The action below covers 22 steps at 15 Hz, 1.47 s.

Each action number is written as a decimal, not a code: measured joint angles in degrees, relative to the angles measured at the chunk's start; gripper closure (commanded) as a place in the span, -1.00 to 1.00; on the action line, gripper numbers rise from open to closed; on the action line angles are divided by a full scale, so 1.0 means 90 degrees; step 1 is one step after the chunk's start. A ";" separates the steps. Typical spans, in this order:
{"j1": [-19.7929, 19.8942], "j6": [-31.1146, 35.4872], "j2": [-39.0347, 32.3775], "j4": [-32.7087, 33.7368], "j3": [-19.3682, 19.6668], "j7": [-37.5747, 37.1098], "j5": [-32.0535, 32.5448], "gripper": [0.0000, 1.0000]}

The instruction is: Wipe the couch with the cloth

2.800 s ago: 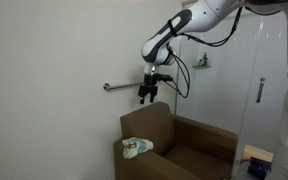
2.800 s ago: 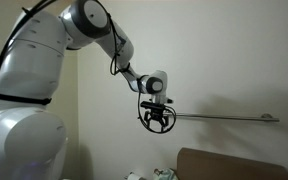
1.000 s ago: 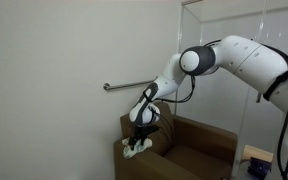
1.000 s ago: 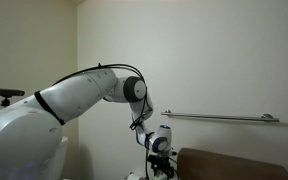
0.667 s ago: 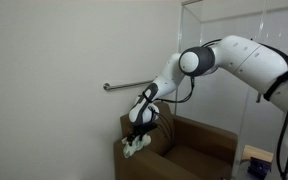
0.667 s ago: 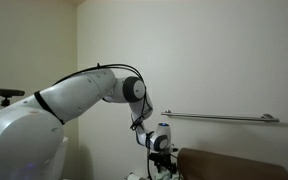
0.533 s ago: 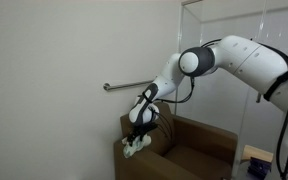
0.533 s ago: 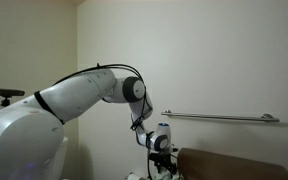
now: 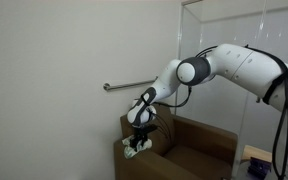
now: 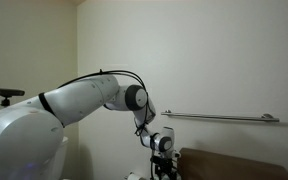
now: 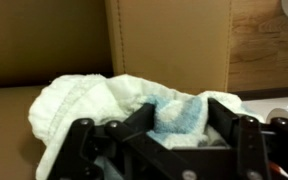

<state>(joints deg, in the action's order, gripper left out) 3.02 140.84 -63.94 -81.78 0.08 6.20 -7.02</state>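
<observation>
Down from beside the wall rail (image 10: 219, 117), the gripper (image 11: 166, 135) now sits low at the couch. Its fingers (image 11: 246, 140) are closing on the bunched white-and-blue cloth (image 11: 89, 105), which lies on top of the armrest (image 9: 144, 165) of the brown couch (image 9: 199, 148).

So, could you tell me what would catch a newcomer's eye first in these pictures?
The big white robot arm arches down to the armrest of the brown couch. In the wrist view, a crumpled white-and-blue cloth fills the frame, sitting within the pincer. A metal grab rail crosses the wall.
</observation>
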 measured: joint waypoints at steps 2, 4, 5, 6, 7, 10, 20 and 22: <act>0.0000 -0.0279 -0.0088 0.0217 -0.0038 0.0001 0.0000 0.67; -0.0002 -0.0473 -0.0177 0.0385 -0.0069 0.0009 0.0014 0.85; -0.0009 -0.0538 -0.0208 0.0435 -0.0074 0.0010 0.0051 0.87; -0.0023 -0.0589 -0.0221 0.0467 -0.0074 0.0010 0.0104 0.83; -0.0038 -0.0625 -0.0221 0.0483 -0.0072 0.0010 0.0150 0.82; -0.0048 -0.0708 -0.0213 0.0491 -0.0076 0.0011 0.0251 0.95; 0.0715 -0.1168 0.0031 -0.0669 -0.0481 0.1060 0.0241 0.87; 0.0916 -0.1170 0.0222 -0.1065 -0.0562 0.1168 0.0237 0.39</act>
<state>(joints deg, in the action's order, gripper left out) 11.26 130.31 -61.95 -91.37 -4.98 16.71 -4.89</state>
